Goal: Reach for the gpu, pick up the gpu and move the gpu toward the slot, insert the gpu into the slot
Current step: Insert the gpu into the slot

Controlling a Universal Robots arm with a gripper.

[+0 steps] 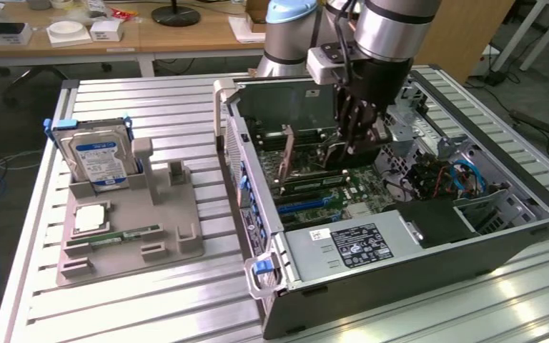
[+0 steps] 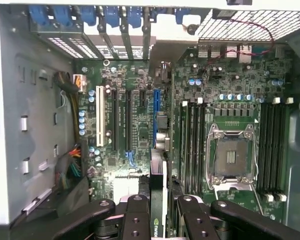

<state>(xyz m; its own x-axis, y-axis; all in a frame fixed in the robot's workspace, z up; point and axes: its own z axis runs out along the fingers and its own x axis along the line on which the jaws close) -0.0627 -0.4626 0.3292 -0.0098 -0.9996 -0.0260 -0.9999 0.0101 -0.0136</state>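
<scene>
My gripper reaches down into the open computer case, over the green motherboard. It is shut on the gpu, a thin dark card seen edge-on between the two black fingers, with a green logo at its near end. The card hangs above the board, roughly in line with the blue slot that runs beside the black and white expansion slots. In the exterior view the gpu is partly hidden by the fingers.
A blue-labelled hard drive stands in a grey holder at the exterior view's left, with a memory stick lying on it. Inside the case are the power supply, cables, the CPU socket and memory slots.
</scene>
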